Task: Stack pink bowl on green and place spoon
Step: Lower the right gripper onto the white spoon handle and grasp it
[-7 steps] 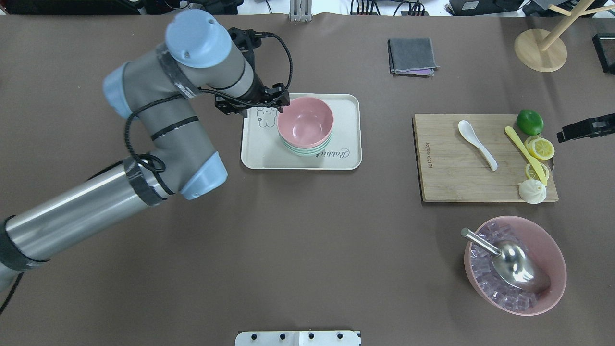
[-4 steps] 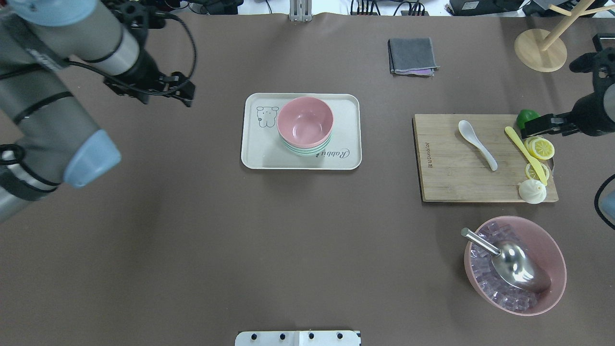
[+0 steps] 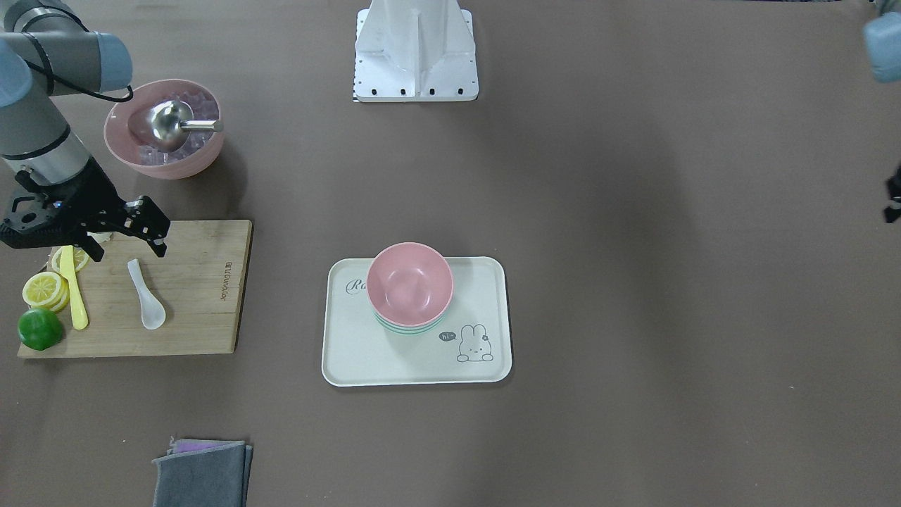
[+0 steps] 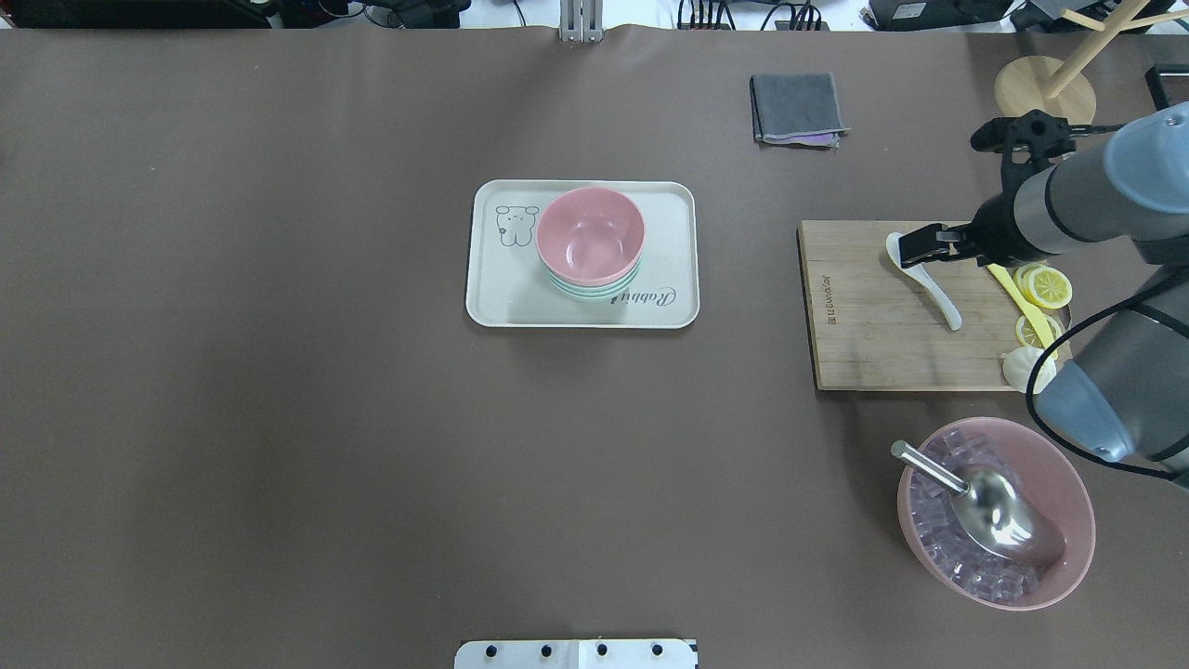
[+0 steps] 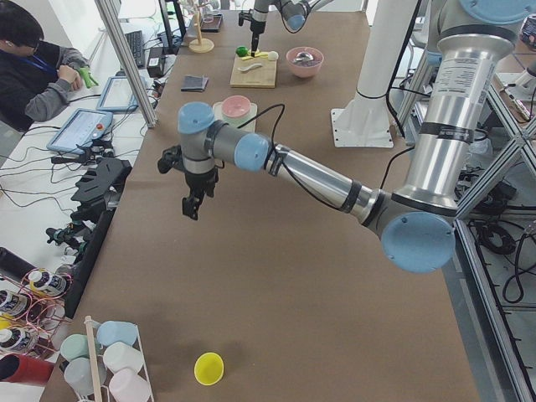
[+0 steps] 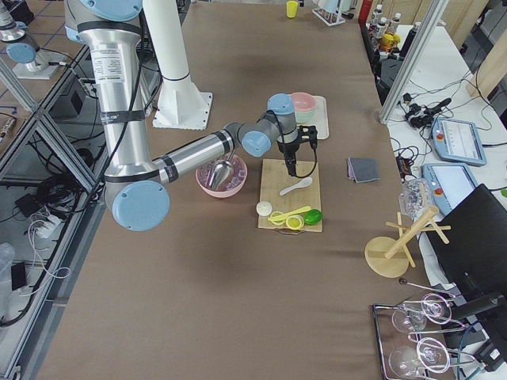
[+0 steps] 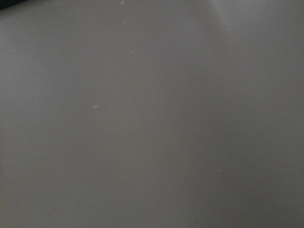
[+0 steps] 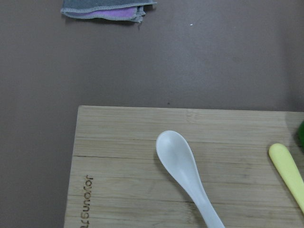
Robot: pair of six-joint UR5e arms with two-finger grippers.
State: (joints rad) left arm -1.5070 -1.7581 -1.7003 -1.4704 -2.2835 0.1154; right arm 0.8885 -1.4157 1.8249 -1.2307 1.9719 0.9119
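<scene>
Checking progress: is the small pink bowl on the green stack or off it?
On it: the pink bowl sits nested atop the green bowls, whose rims show just beneath it.

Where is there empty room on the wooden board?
The board is bare between its edge facing the tray and the spoon, and along its robot-side edge. Crowded: the end with knife, lemons and bun; the right end effector hovers over the spoon.

right arm (image 4: 1068, 200) in from overhead's right edge, right gripper (image 4: 915, 246) pointing down, jaws unreadable tbh, left gripper (image 5: 194, 201) dangling downward
</scene>
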